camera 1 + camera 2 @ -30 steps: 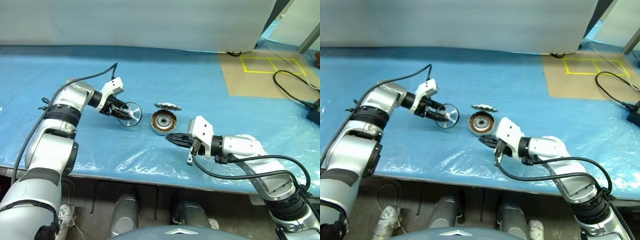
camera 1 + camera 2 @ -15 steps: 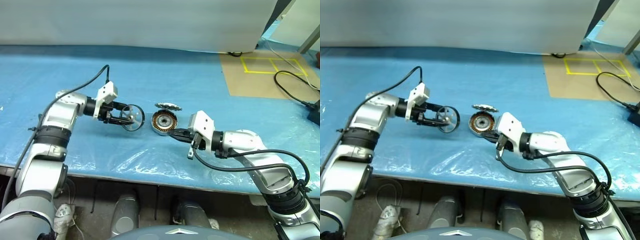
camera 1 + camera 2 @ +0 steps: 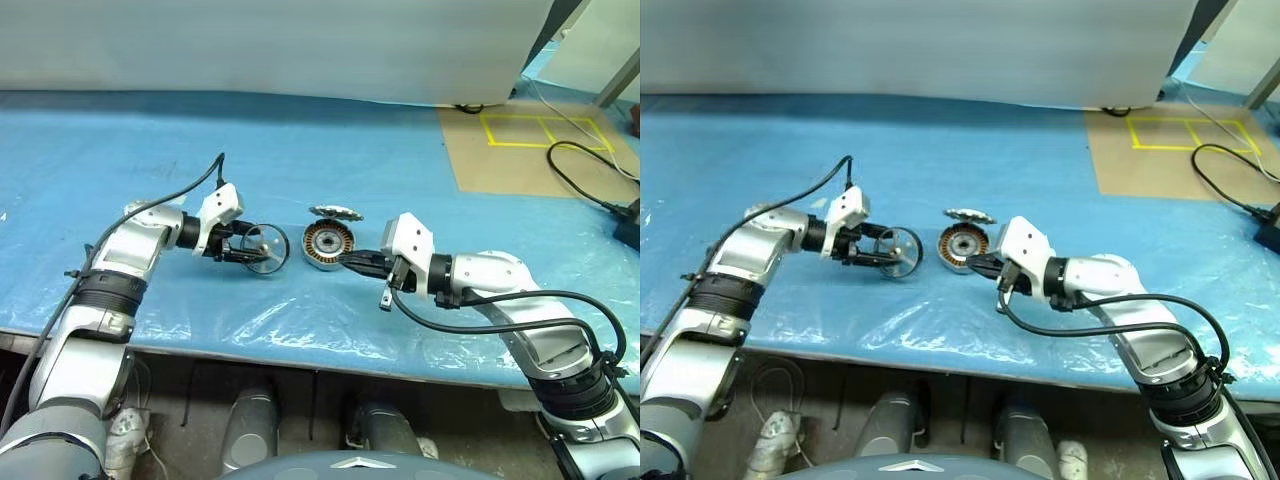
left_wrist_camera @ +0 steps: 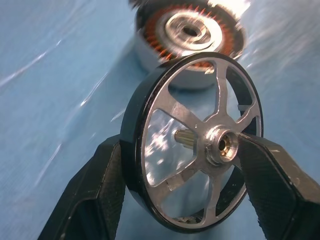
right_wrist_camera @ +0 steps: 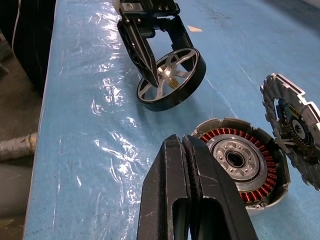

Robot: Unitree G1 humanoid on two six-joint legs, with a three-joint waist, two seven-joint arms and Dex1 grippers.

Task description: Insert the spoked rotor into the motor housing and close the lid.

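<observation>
My left gripper (image 3: 258, 247) is shut on the spoked rotor (image 4: 192, 145), a dark-rimmed wheel with silver spokes and a hub with a short shaft. The wheel stands on edge, low over the blue sheet, just left of the motor housing (image 3: 328, 245). One finger (image 4: 275, 175) presses at the hub, the other (image 4: 95, 190) sits behind the rim. The housing lies flat with its copper windings up. The lid (image 3: 335, 212), a jagged-edged silver disc, leans on the housing's far side. My right gripper (image 3: 345, 259) is shut and empty, its tips by the housing's near right edge.
A blue plastic sheet (image 3: 300, 150) covers the table, whose front edge (image 3: 300, 345) runs close below the arms. At the back right lies a brown board (image 3: 530, 150) with yellow tape, and a black cable (image 3: 590, 190) crosses it. A white wall stands behind.
My left gripper has sunk toward the sheet with the rotor and turned a little, staying left of the housing. The right gripper stays shut beside the housing.
</observation>
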